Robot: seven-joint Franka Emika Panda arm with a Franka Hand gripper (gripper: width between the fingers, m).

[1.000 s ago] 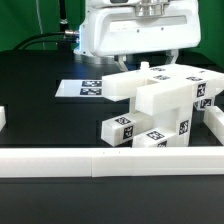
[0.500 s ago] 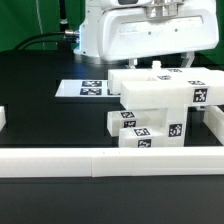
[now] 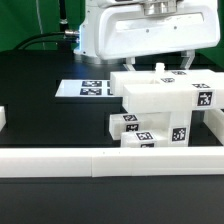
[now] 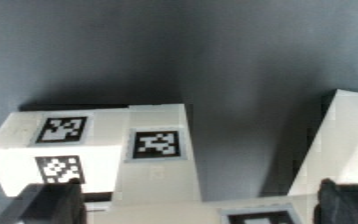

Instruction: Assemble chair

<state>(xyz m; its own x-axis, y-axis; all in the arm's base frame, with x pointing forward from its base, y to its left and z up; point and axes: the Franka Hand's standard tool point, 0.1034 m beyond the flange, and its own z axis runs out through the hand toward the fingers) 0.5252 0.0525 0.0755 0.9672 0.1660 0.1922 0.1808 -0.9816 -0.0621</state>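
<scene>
Black table [image 3: 40,115], white arm [image 3: 130,35] above it, long white rail [image 3: 90,160] camera-side of the fingers [image 4: 51,206], chair [image 3: 160,105] of tagged slabs directly beneath and between them, marker board [image 3: 90,88] to the exterior view's left of them; gripper [image 4: 197,208] spread fully wide, clasping nothing that shows.

A robotics lab bench, by its matte black table [image 3: 40,120] fenced at six o'clock by a long white rail [image 3: 60,160], a marker board [image 3: 88,88] toward ten o'clock, a green backdrop [image 3: 25,20] at eleven, a white robot arm [image 3: 130,35] at twelve, and square tags on the white chair [image 3: 160,100] at three.
</scene>
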